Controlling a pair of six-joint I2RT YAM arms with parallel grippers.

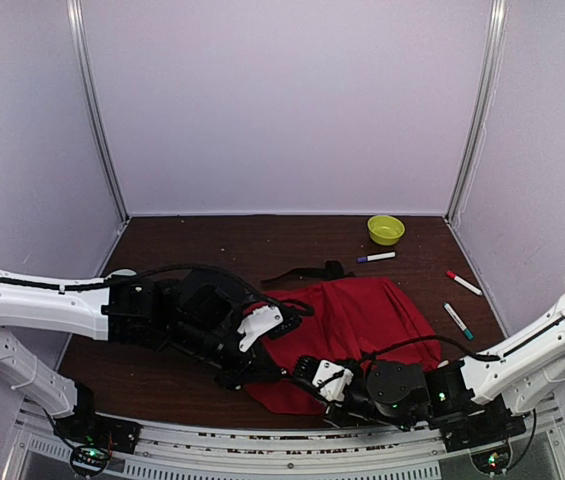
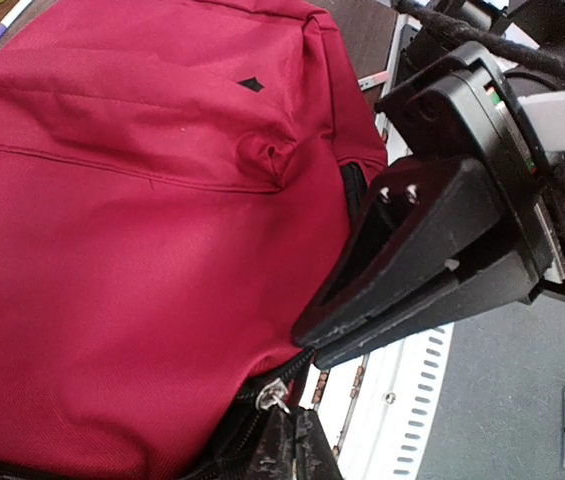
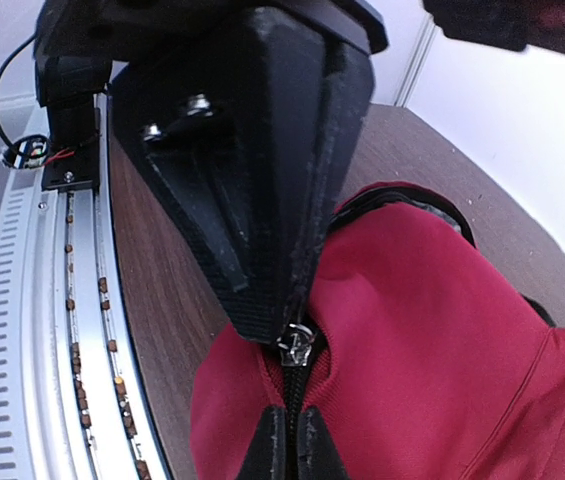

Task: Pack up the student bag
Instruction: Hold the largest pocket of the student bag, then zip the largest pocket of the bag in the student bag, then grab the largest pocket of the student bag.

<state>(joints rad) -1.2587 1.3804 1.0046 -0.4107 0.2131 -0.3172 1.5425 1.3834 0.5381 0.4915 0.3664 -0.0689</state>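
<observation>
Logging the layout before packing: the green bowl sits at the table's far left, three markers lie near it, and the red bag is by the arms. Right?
No: the top external view shows the green bowl at the far right of the table. The three markers do lie near it, and the red bag is by the arms.

In the wrist views the tips of the left gripper [image 2: 284,452] and right gripper [image 3: 287,448] show, cut off at the bottom edge, each with the other gripper large above. From above, both cover the part of the backpack [image 1: 372,310] nearest the counter's near edge, so what they pinch cannot be told there. The backpack's inside is hidden.
</observation>
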